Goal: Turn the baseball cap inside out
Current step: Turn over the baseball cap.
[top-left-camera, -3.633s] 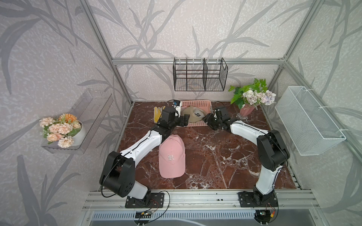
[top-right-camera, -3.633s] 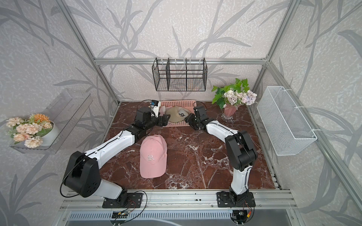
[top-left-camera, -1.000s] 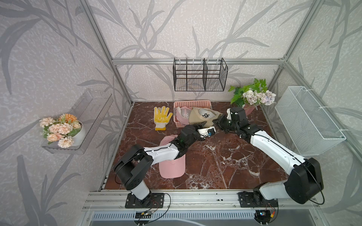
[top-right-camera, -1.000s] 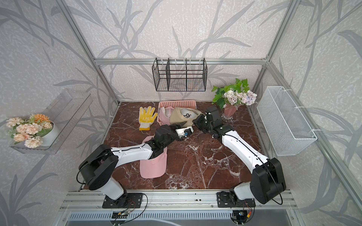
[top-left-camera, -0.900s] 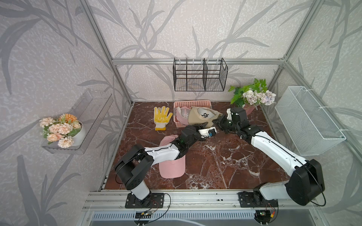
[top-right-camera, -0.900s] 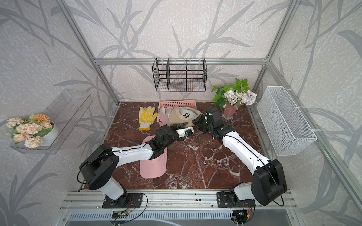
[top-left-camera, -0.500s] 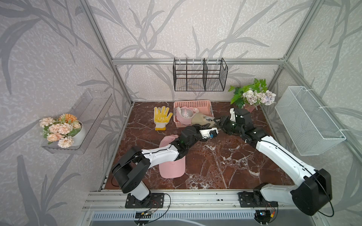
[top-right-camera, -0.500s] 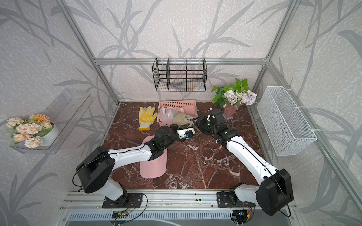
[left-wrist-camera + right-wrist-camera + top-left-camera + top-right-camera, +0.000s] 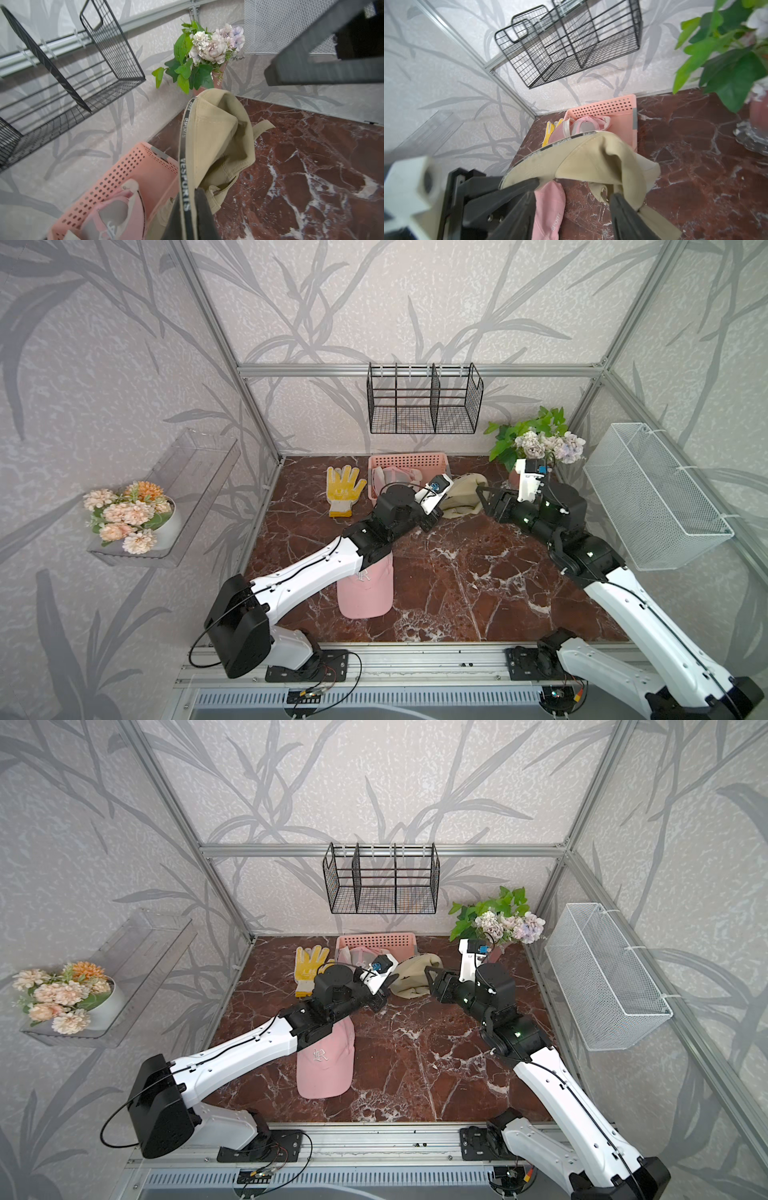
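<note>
Left end effector was clamped on the rim of the beige cap, its fingers pinching the dark lettered band at the lower middle of the left wrist view. The right end effector stood with its jaws apart just beside the opposite side of the cap and gripped nothing. In the right wrist view, loose cloth draped against one of its fingers at the lower right of the frame. In both top views the cap hung between the two arms in the upper middle of the frame, just right of the pink basket. Whether its lower edge touched the tabletop could not be told. As for progress, the cap had been taken in hand and its crown was crumpled and dented inward, with the strap dangling loose. Ribbed outer cloth showed over most of the crown, though, so the turning looked barely begun. What seemed to remain was for the free arm to take the far rim, for the crown to be pushed through the opening, and for the lining to end up outward. A pink cap lay flat under the left arm at the lower middle of the frame, apart from the work.
</note>
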Motion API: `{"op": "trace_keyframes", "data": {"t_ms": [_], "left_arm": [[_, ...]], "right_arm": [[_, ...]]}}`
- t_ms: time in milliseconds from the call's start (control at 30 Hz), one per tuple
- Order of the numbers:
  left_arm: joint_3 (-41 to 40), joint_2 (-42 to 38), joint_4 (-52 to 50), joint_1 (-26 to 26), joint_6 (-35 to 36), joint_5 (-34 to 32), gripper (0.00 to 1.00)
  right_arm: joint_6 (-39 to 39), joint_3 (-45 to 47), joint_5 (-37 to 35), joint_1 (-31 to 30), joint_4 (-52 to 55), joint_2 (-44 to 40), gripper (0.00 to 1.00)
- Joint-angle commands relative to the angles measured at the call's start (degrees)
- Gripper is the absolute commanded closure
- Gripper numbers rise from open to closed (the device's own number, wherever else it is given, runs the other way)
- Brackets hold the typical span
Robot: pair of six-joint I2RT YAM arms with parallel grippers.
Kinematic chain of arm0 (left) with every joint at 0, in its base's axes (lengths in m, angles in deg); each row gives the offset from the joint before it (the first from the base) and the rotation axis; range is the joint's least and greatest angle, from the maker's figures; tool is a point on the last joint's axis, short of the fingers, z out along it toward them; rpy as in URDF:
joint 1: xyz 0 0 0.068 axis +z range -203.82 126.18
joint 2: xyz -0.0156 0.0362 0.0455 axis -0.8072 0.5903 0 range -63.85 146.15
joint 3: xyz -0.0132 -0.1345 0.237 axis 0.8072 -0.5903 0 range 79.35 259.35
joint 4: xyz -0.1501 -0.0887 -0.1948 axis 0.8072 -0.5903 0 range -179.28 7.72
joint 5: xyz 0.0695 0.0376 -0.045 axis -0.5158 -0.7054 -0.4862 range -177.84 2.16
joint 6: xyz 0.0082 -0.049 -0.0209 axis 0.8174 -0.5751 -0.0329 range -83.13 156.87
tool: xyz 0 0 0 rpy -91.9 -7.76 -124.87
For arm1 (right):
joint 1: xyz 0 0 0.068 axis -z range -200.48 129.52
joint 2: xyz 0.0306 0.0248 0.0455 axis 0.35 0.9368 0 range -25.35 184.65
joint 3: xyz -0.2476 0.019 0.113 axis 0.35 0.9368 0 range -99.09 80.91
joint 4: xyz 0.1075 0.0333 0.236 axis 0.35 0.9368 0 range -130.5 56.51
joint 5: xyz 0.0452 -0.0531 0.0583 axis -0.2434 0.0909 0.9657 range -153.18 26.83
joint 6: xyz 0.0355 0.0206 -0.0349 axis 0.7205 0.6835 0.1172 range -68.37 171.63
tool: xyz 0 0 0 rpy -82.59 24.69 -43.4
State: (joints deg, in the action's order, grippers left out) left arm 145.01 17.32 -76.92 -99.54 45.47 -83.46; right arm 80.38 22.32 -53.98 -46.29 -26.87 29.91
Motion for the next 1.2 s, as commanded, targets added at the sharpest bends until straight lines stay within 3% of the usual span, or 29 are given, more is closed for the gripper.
{"op": "trace_keyframes", "data": {"t_ms": [0, 167, 300, 500, 700, 1000, 1167], "left_arm": [[4.7, 0.7, -9.0, 1.4, -14.3, 6.3, 1.00], [3.4, -0.3, -7.4, 5.7, -25.8, 17.9, 1.00], [-0.7, -2.1, -3.0, 10.1, -33.5, 25.9, 1.00], [-4.5, -2.6, 1.9, 12.9, -38.6, 37.5, 1.00], [-5.8, -3.6, 1.5, 13.1, -39.1, 40.5, 1.00], [-6.7, -3.7, 3.7, 13.3, -40.7, 42.2, 1.00], [-6.5, -3.2, 6.1, 13.4, -42.7, 45.0, 1.00]], "right_arm": [[-5.7, 1.0, 10.2, 0.0, 0.2, 2.0, 0.40], [-3.9, 1.7, 14.1, 0.0, -1.0, 7.0, 0.46], [-3.7, 4.9, 12.4, 0.0, -4.2, 9.1, 0.48], [-1.7, 9.7, 2.8, 1.1, -6.8, 11.1, 0.47], [0.5, 13.5, 0.9, 5.2, -9.4, 11.1, 0.47], [0.6, 18.9, 19.7, 11.0, -20.3, 12.4, 0.39], [-0.5, 19.9, 24.2, 10.9, -23.7, 14.0, 0.37]]}}
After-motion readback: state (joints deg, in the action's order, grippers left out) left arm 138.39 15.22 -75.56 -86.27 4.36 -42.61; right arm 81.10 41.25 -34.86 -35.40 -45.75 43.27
